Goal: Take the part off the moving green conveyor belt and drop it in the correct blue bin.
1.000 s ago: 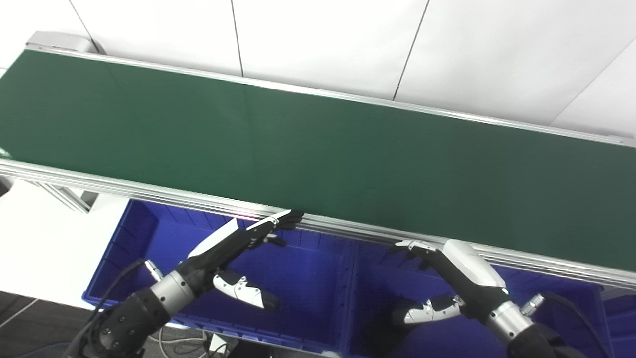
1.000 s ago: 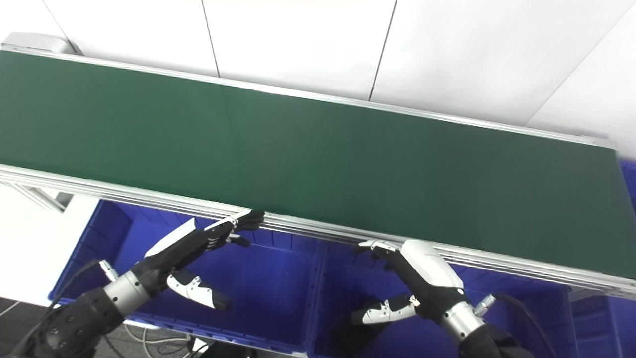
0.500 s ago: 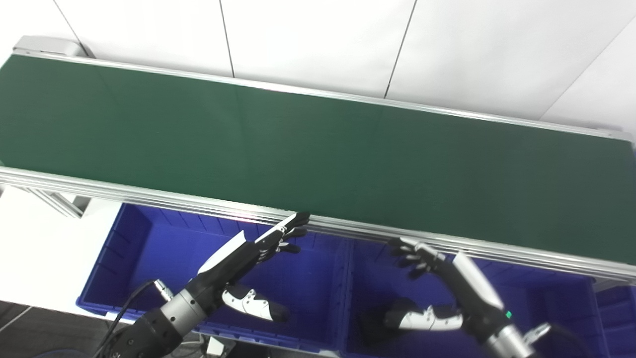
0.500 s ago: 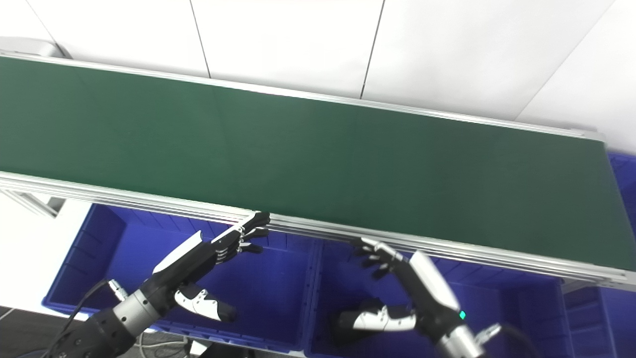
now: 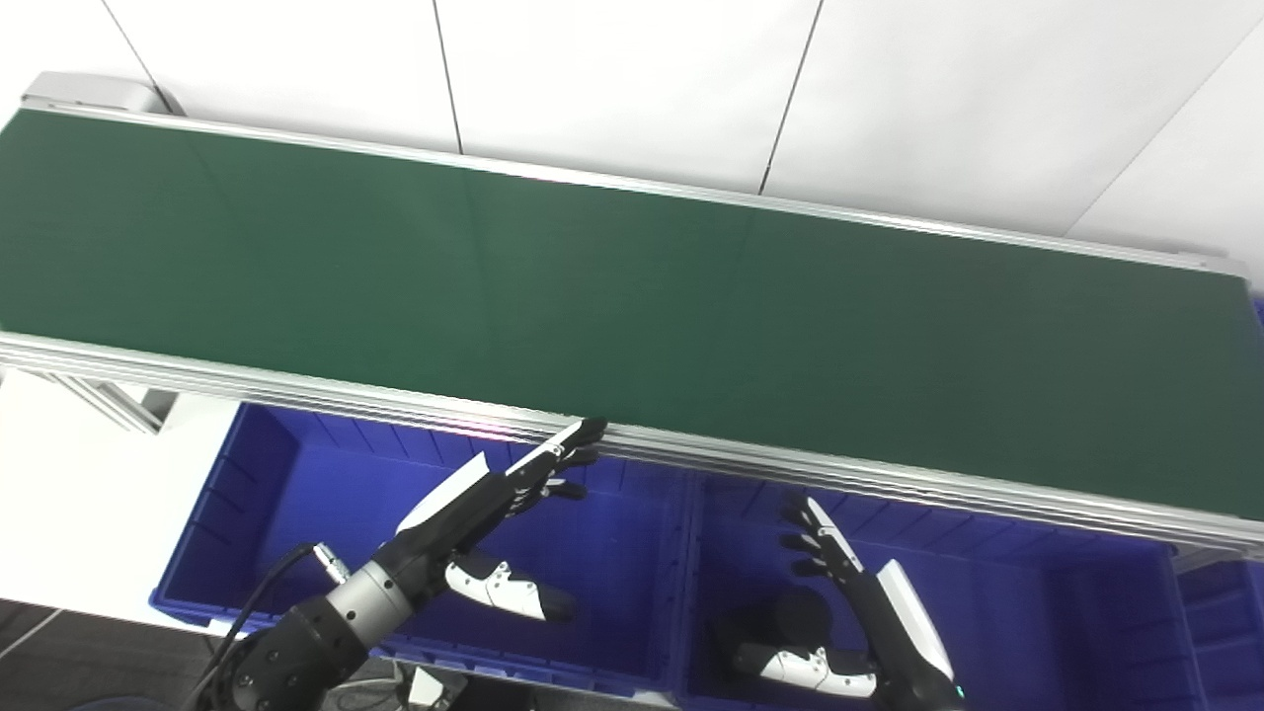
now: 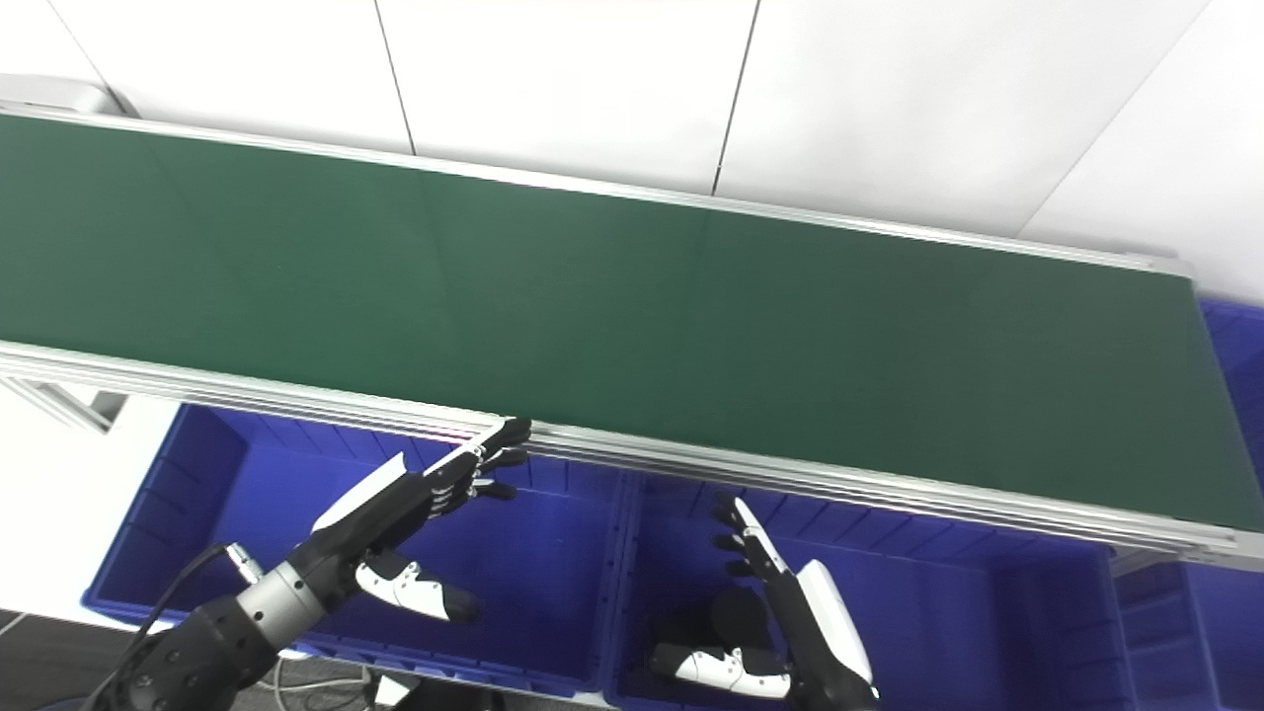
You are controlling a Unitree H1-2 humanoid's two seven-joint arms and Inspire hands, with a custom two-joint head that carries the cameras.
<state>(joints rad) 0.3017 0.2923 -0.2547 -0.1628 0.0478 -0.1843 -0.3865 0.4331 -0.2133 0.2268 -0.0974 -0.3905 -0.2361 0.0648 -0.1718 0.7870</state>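
Right hand (image 5: 869,612) dropped lower into blue bin (image 5: 1037,612)

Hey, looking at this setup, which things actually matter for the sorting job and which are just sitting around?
Part of the job:
- green conveyor belt, no part showing on it
- left blue bin
- right blue bin
- left hand, open
- right hand, open, over the right bin

Just around:
- white wall panels
- cable on the left arm

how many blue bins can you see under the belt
3. One bin sits under the left hand, one under the right hand, and a third shows partly at the far right edge.
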